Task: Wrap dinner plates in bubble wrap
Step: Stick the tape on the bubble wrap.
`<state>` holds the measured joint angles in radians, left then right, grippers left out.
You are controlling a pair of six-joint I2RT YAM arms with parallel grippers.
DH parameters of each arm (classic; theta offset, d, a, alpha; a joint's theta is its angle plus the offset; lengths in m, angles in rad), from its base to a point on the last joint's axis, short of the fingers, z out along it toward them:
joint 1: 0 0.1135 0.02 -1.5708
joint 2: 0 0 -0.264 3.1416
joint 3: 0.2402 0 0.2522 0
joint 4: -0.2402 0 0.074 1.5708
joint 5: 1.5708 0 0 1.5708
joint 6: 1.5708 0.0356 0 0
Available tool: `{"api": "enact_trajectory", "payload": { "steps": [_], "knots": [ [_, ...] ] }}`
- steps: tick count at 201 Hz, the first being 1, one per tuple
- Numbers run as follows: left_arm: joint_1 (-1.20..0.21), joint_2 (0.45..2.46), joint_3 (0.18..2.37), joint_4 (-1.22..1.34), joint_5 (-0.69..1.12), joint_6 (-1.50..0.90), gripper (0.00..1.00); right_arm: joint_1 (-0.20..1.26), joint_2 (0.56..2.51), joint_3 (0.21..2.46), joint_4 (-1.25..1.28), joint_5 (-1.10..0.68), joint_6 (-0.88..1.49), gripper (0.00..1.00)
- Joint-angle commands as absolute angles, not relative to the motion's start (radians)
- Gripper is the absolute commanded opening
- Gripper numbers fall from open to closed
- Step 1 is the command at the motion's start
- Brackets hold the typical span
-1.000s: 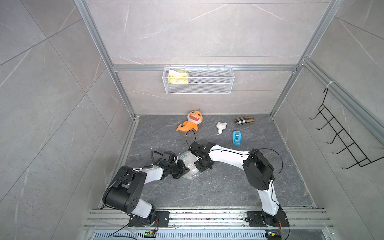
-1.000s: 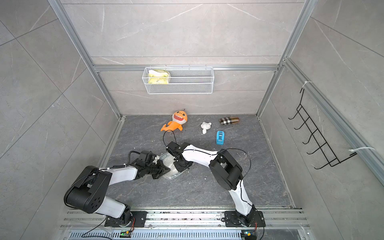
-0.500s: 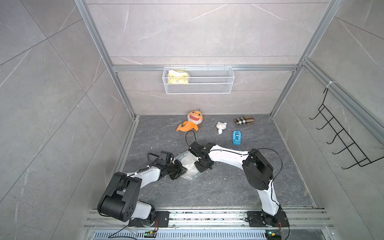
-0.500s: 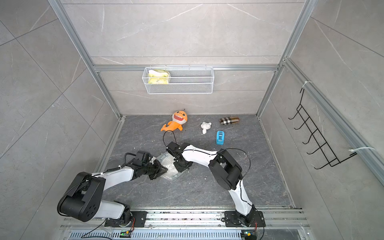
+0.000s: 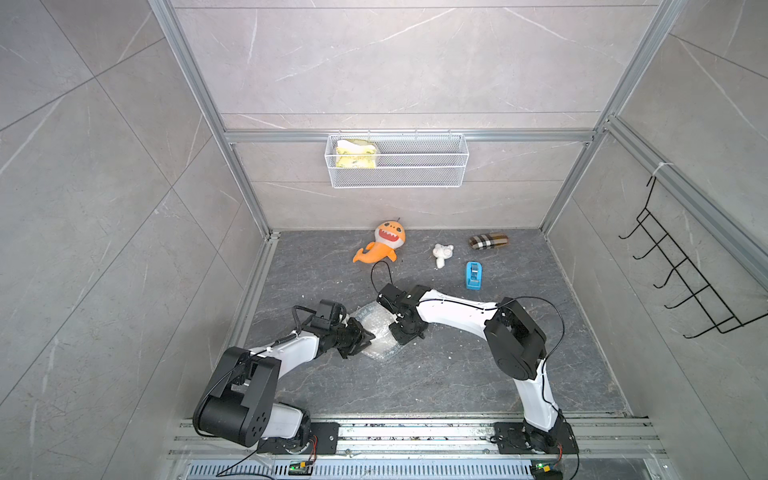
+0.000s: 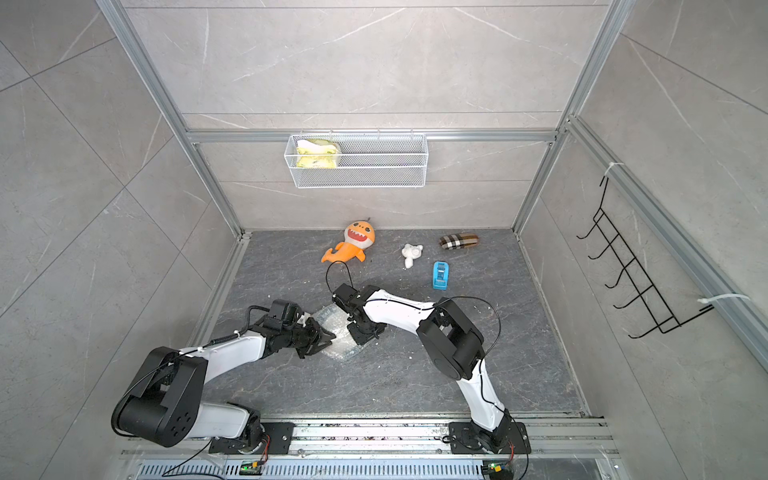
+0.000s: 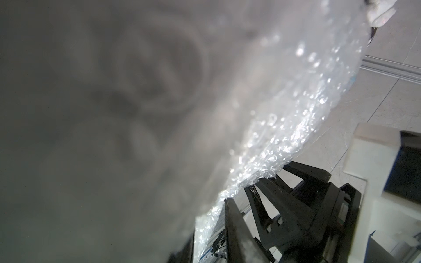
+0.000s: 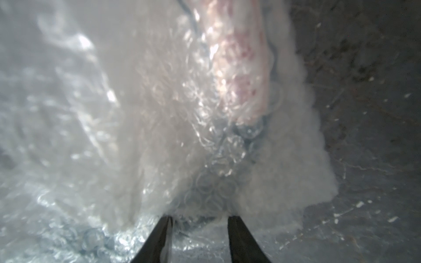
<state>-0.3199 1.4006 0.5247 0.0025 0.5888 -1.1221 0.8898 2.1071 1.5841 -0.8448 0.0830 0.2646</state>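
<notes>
The desk (image 5: pixel 415 386) looks smooth, so a sideways push from either arm could send the whole packet sliding. The bubble wrap (image 5: pixel 376 332) lies near the desk's middle, between the two arms, folded into a crinkly packet. It looks springy, and I judge the main risk to be the fold popping open once nothing pins it. The dinner plate (image 8: pixel 237 75) sits inside and shows only dimly through the plastic in the right wrist view; a sprung fold would uncover it. The right tool (image 5: pixel 405 334) points down onto the packet with its jaws part-way apart, clamping nothing visible. Lifting it early would free the fold. The left tool (image 5: pixel 365 340) has narrowly parted jaws with the wrap's edge between them. Whether they pinch it I cannot tell, and a snagged edge could drag the wrap off.
</notes>
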Motion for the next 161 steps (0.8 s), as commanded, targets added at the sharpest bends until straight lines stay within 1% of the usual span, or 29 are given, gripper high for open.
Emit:
{"api": "enact_trajectory", "payload": {
  "steps": [1, 21, 54, 116, 161],
  "knots": [
    [-0.313, 1.407, 0.512, 0.056, 0.629, -1.161, 0.3, 0.892, 2.145, 1.592, -0.924, 0.092, 0.246, 0.41],
    [-0.313, 1.399, 0.517, 0.073, 0.642, -1.182, 0.29, 0.893, 2.146, 1.599, -0.925, 0.091, 0.247, 0.41],
    [-0.306, 1.388, 0.558, -0.014, 0.657, -1.149, 0.24, 0.891, 2.149, 1.604, -0.929, 0.091, 0.241, 0.41],
    [-0.29, 1.362, 0.605, -0.156, 0.675, -1.071, 0.24, 0.892, 2.157, 1.623, -0.942, 0.096, 0.235, 0.41],
    [-0.22, 1.347, 0.629, -0.211, 0.723, -1.017, 0.26, 0.891, 2.158, 1.631, -0.953, 0.1, 0.234, 0.41]
  ]
}}
